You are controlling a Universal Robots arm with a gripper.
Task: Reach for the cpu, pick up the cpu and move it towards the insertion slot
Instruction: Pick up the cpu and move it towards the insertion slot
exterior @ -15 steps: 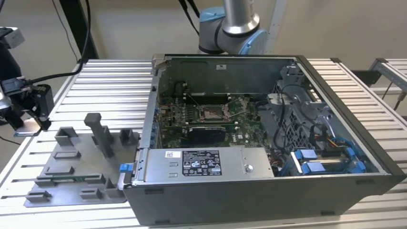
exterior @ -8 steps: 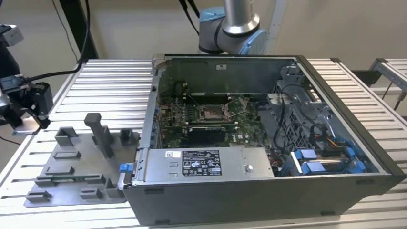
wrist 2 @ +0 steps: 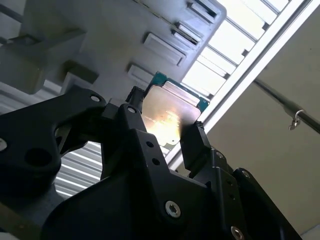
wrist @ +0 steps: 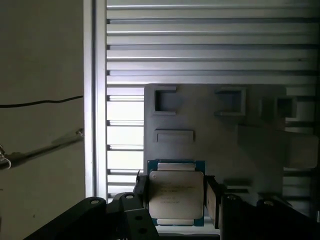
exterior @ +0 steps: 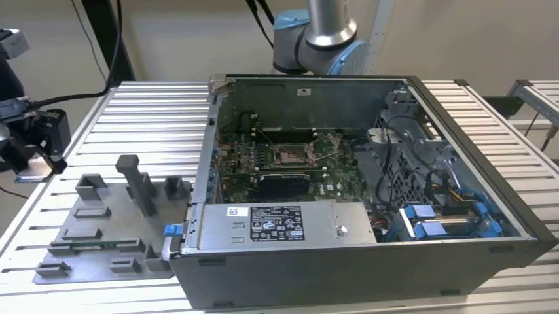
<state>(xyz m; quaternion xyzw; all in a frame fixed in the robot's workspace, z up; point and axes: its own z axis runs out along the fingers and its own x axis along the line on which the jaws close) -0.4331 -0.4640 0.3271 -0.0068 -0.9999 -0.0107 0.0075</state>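
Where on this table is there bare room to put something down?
The bare slats behind the fixture plate, on the exterior view's left of the case, are free. The case's inside is crowded; the plate carries blocks. The tool holds the cpu by that side's edge.

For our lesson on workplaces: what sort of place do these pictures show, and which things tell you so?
Probably a robotics lab bench for computer assembly: an open computer case sits on a slatted metal table beside a grey fixture plate, and a gripper holds a cpu.
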